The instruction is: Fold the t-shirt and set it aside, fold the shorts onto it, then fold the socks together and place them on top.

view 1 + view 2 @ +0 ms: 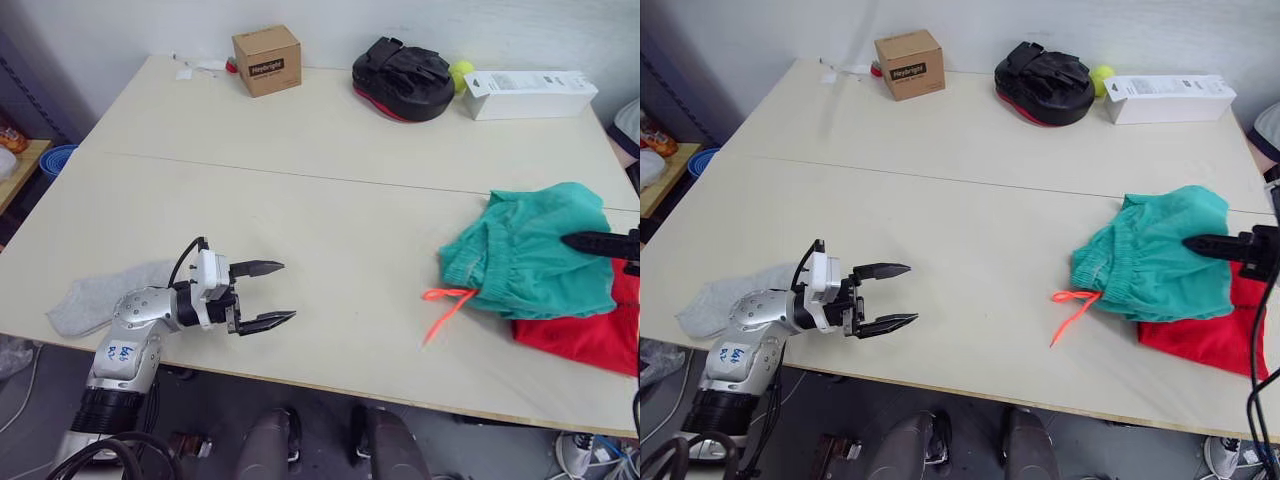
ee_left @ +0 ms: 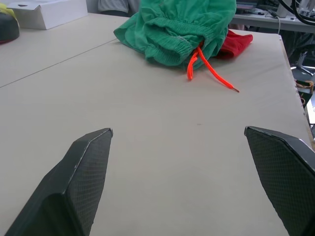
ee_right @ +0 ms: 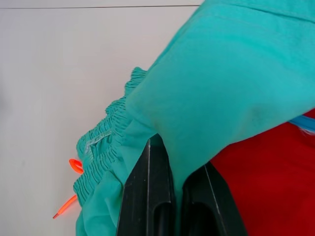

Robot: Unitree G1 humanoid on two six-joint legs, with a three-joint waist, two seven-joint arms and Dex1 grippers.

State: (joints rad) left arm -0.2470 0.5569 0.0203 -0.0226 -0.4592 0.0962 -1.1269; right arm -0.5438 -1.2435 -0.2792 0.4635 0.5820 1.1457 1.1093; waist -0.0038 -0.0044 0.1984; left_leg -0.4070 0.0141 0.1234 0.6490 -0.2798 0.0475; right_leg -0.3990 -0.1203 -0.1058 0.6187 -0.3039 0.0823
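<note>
The teal-green shorts (image 1: 525, 255) lie bunched at the table's right side, their orange drawstring (image 1: 445, 305) trailing toward the front edge. They rest partly on the red t-shirt (image 1: 580, 335), which shows beneath them at the right edge. My right gripper (image 1: 575, 240) is over the shorts; in the right wrist view its fingers (image 3: 147, 196) are shut on a fold of the teal fabric. A grey sock (image 1: 95, 300) lies flat at the near left edge. My left gripper (image 1: 285, 291) hovers just right of it, open and holding nothing, pointing toward the shorts (image 2: 177, 29).
Along the table's far edge stand a cardboard box (image 1: 267, 60), a black bag (image 1: 403, 78), a yellow-green ball (image 1: 461, 72) and a long white box (image 1: 530, 93). A blue bowl (image 1: 57, 160) sits off the table at the left.
</note>
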